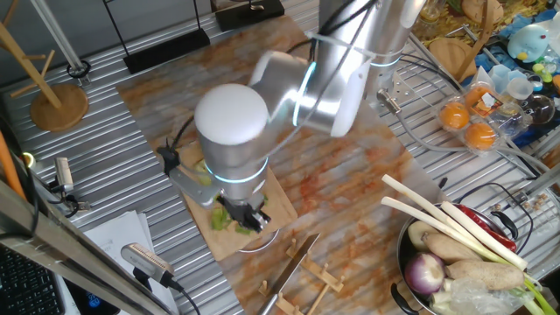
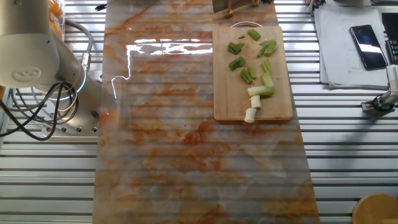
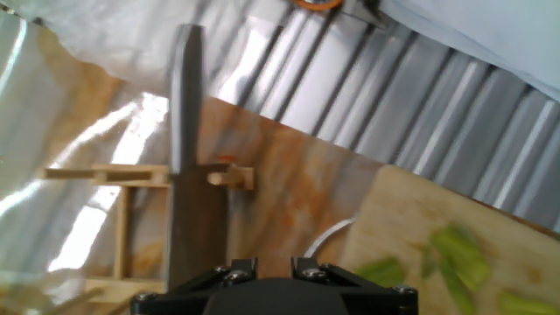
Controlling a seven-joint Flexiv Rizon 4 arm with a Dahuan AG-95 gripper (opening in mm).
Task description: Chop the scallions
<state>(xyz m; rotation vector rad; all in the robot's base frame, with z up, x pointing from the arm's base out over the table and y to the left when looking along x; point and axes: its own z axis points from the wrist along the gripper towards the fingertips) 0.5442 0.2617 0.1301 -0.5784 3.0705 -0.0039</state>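
- While the arm hung over the table, its gripper [image 1: 245, 217] sat low above the board [image 2: 227, 93]; the hand view showed only the finger bases, so whether the fingers stood apart or together could not be told, and nothing was seen held.
- Left in the hand view, one knife [image 3: 188, 175] lay across one wooden rack [image 3: 131, 175], just off the board's near end.
- The scallions [image 2: 261, 91] lay on the board in short bits: about ten in the other fixed view, mostly green toward the rack end and three paler, whiter ones toward the far end.
- One white bit [image 2: 250, 115] sat right at the board's edge and partly over it.
- Far right in one fixed view, one bowl [image 1: 404, 262] held three long leeks [image 1: 437, 214] and one red onion [image 1: 425, 273]; three oranges [image 1: 455, 115] lay behind it in a clear tray.
- Risk, as judged: a reach for the knife could catch the rack and tip it, since the blade only rested there loose.
- Risk: an off-centre grip on the handle could let the blade twist during a cut.
- Risk: any nudge of the board could send the edge bit onto the table.
- Risk: a low sweep of the fingers could scatter the cut bits, which lay loose.
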